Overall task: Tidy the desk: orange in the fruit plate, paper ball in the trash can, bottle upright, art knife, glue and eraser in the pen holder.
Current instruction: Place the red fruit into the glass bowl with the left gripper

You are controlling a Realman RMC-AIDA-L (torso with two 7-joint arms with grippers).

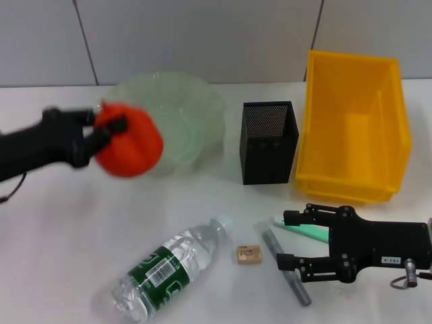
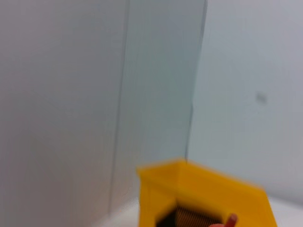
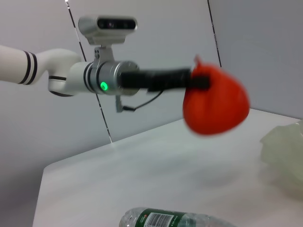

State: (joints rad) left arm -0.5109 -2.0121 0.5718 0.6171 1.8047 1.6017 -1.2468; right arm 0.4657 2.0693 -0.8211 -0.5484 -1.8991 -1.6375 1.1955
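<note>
My left gripper (image 1: 108, 128) is shut on the orange (image 1: 128, 145) and holds it in the air at the near-left rim of the clear glass fruit plate (image 1: 189, 108). The right wrist view shows the orange (image 3: 215, 101) in the left gripper (image 3: 199, 81), well above the table. The bottle (image 1: 169, 270) lies on its side at the front. A small eraser (image 1: 249, 254) sits beside its cap. My right gripper (image 1: 291, 239) is open low over the table, with the grey art knife (image 1: 280, 260) and the green glue (image 1: 307, 231) by its fingers. The paper ball is out of view.
The black mesh pen holder (image 1: 268, 142) stands at the middle back. The yellow trash can (image 1: 354, 128) is right of it. The left wrist view shows mostly wall, with the trash can (image 2: 203, 194) low in the picture.
</note>
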